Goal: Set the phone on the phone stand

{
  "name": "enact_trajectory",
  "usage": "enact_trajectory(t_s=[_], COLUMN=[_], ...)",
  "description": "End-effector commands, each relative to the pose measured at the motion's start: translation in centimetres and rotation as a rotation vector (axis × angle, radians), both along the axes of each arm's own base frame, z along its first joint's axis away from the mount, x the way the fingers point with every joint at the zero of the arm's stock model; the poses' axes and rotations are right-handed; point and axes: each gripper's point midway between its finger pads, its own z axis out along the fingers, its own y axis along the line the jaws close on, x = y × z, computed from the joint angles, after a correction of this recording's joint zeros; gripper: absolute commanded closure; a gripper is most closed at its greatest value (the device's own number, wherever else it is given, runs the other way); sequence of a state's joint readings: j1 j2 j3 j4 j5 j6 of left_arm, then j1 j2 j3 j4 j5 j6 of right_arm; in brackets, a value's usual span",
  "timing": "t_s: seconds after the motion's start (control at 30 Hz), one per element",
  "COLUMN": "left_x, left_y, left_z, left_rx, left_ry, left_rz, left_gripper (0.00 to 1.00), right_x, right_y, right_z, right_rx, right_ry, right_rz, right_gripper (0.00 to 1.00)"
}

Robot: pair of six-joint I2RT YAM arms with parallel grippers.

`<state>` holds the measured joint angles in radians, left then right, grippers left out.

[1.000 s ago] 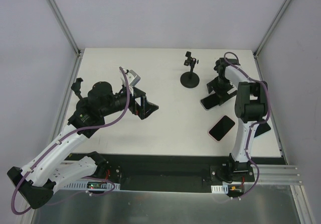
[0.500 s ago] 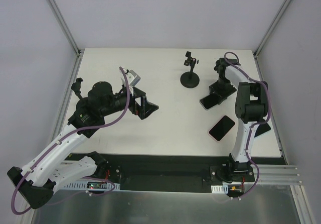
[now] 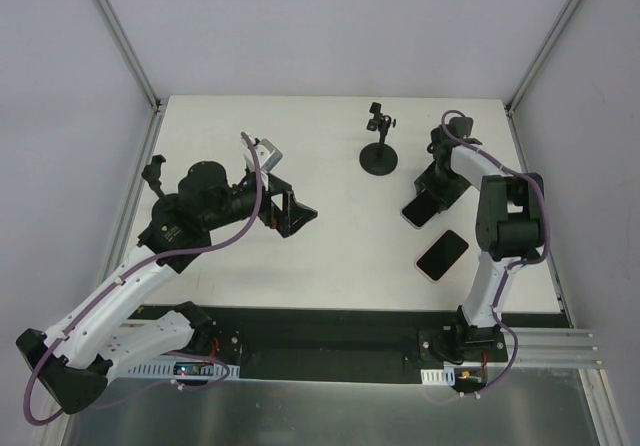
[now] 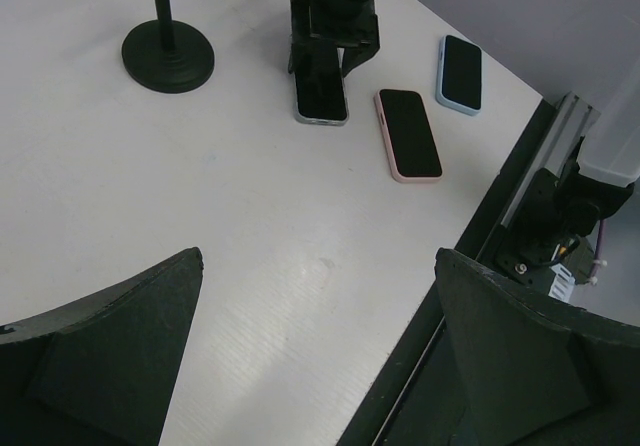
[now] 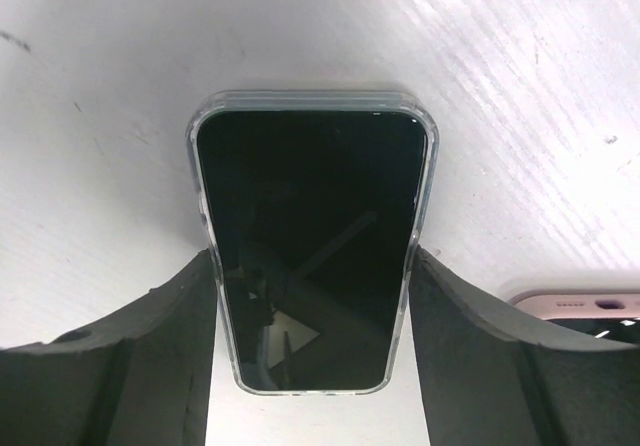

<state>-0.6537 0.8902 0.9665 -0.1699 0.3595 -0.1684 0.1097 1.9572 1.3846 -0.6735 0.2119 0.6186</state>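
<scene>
A phone in a clear case [image 5: 312,236] lies screen up on the white table, also seen in the top view [image 3: 418,209] and the left wrist view [image 4: 321,91]. My right gripper [image 5: 312,256] is down over it, one finger against each long edge, shut on it [image 3: 437,188]. The black phone stand [image 3: 379,158], a round base with a thin post, stands just left of it, also in the left wrist view [image 4: 167,54]. My left gripper [image 3: 298,214] hovers open and empty over the table's left middle [image 4: 320,256].
A pink-cased phone [image 3: 442,254] lies near the front right, also in the left wrist view [image 4: 407,133]. A blue-cased phone [image 4: 460,73] lies by the right edge, partly under my right arm in the top view. A metal rail [image 4: 540,146] borders the table.
My right gripper's fingers have closed in from a wide spread onto the clear-cased phone's sides. The phone has shifted slightly. The left arm has barely moved.
</scene>
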Motion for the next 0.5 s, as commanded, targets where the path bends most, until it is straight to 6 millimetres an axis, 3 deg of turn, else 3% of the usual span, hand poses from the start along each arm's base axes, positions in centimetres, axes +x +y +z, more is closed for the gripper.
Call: enact_trajectory(t_s=[0.0, 0.07, 0.17, 0.33, 0.47], left_x=[0.0, 0.1, 0.1, 0.3, 0.4], left_y=[-0.5, -0.5, -0.6, -0.7, -0.7], left_z=[2.0, 1.8, 1.8, 1.4, 1.3], left_rx=[-0.037, -0.033, -0.032, -0.027, -0.020], left_ry=[-0.036, -0.031, -0.030, -0.020, -0.017], left_rz=[-0.020, -0.020, -0.021, -0.021, -0.020], left_gripper=[0.01, 0.01, 0.01, 0.01, 0.01], right_x=[-1.9, -2.7, -3.0, -3.1, -3.0], right_y=[-0.2, -0.4, -0.8, 0.1, 0.5], right_z=[-0.1, -0.5, -0.7, -1.4, -1.2], right_rx=[-0.026, -0.037, -0.057, -0.008, 0.017], right_ry=[0.057, 0.072, 0.066, 0.104, 0.119], right_rz=[0.236, 0.285, 0.332, 0.399, 0.446], right_gripper=[0.96, 0.86, 0.63, 0.49, 0.32])
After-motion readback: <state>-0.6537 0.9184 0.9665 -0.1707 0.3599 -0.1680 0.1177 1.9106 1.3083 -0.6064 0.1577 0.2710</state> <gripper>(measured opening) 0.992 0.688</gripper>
